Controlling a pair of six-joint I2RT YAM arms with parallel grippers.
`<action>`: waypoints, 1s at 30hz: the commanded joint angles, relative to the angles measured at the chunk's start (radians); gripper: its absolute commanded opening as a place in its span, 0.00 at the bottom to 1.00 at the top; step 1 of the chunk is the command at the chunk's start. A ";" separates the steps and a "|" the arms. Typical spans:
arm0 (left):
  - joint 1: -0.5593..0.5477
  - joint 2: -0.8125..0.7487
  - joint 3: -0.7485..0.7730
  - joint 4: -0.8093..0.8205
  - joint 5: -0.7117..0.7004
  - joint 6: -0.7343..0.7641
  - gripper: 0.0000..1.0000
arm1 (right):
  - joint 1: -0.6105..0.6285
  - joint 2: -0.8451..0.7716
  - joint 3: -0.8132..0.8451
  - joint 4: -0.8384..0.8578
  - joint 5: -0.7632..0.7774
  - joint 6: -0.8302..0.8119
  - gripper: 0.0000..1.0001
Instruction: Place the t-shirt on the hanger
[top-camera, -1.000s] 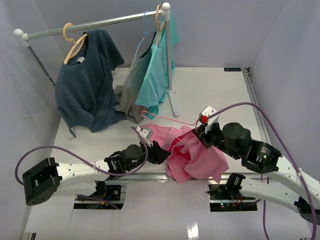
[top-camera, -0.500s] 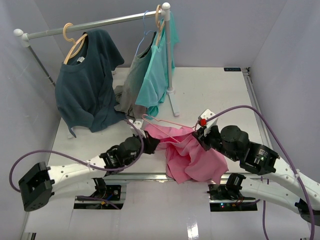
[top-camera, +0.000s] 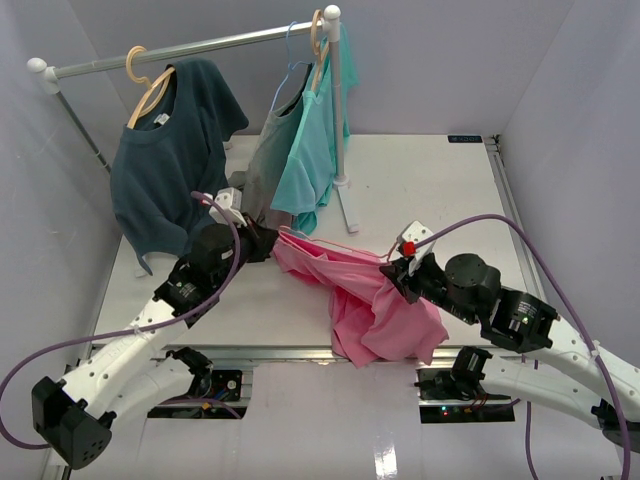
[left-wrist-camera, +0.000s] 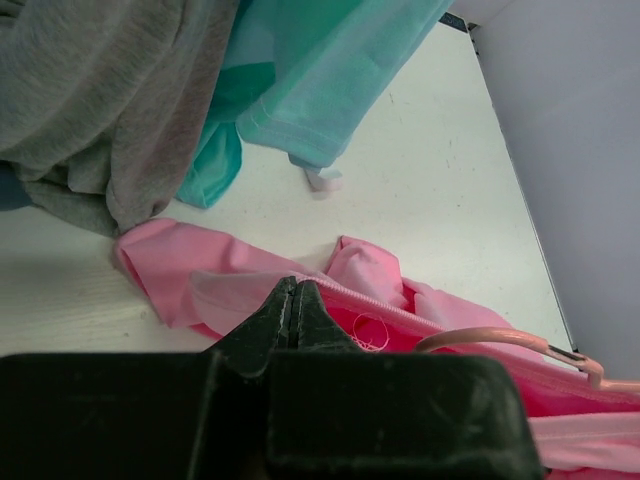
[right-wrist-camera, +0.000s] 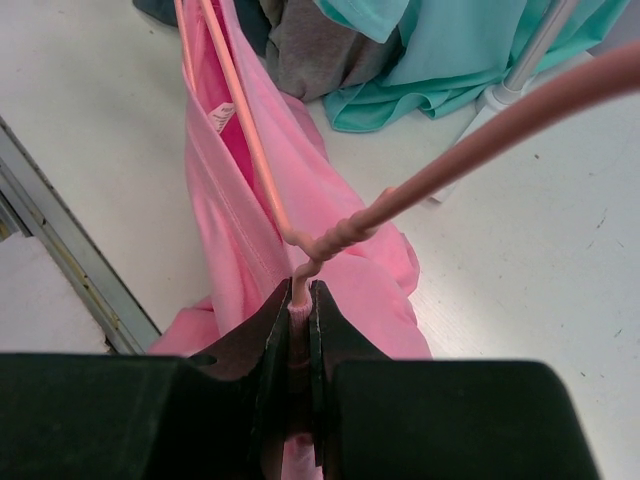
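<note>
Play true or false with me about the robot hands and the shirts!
1. The right gripper is pinching the pink hanger. True.
2. The dark blue shirt hangs from a wooden hanger on the rail. True.
3. The pink t-shirt hangs on the rail too. False: it is held up over the table by the grippers.
4. The left gripper is wide open. False: it is shut on an edge of the pink t-shirt.
</note>
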 joint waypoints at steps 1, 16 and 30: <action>0.064 0.006 0.114 -0.137 0.001 0.088 0.00 | 0.013 -0.022 -0.003 0.017 0.058 -0.032 0.08; 0.098 0.068 0.376 -0.349 0.140 0.201 0.00 | 0.084 0.059 -0.013 0.016 0.115 -0.068 0.08; 0.098 -0.039 0.347 -0.490 0.076 0.251 0.00 | 0.097 0.058 0.001 -0.003 0.221 -0.051 0.08</action>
